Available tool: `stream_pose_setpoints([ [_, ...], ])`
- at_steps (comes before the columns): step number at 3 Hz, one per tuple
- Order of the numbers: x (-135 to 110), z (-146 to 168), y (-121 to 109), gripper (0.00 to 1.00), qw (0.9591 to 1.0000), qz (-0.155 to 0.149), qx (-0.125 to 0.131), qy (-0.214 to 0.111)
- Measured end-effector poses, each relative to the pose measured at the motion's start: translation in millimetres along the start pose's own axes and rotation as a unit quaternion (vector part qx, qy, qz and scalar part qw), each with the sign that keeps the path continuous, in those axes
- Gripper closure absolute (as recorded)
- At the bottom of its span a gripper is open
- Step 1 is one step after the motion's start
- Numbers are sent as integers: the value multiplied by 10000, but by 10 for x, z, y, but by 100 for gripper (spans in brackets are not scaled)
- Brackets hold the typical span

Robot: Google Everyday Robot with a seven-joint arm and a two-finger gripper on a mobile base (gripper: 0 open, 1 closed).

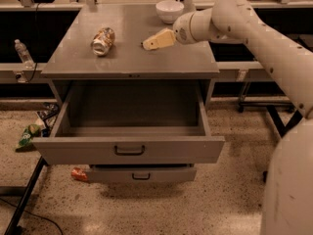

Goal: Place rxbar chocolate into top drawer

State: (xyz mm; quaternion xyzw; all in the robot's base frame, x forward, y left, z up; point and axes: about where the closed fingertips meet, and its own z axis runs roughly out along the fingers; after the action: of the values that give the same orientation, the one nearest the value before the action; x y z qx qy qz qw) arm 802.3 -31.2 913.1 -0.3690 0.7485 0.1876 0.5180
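gripper point(148, 44) low over the cabinet top point(146, 62), right of centre; open or closed: can't tell, same for any hold; rxbar chocolate not discernible; can point(102, 40) lying to its left; bowl point(169, 10) behind; top drawer point(129, 151) pulled open below

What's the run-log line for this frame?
pincer: over grey cabinet top, clear of orange-and-silver drink can | wide grey metal top drawer: open | black-wrapped bar: not seen

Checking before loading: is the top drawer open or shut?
Open: the top drawer is pulled out, its inside visible. The gripper is over the cabinet top.
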Motion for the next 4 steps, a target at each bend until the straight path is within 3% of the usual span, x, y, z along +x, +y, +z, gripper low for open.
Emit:
stream_pose_setpoints([
  [2,4,609,-381,0,9990,-247,16,-359],
  [4,158,976,-583,0,9988,-131,109,-451],
])
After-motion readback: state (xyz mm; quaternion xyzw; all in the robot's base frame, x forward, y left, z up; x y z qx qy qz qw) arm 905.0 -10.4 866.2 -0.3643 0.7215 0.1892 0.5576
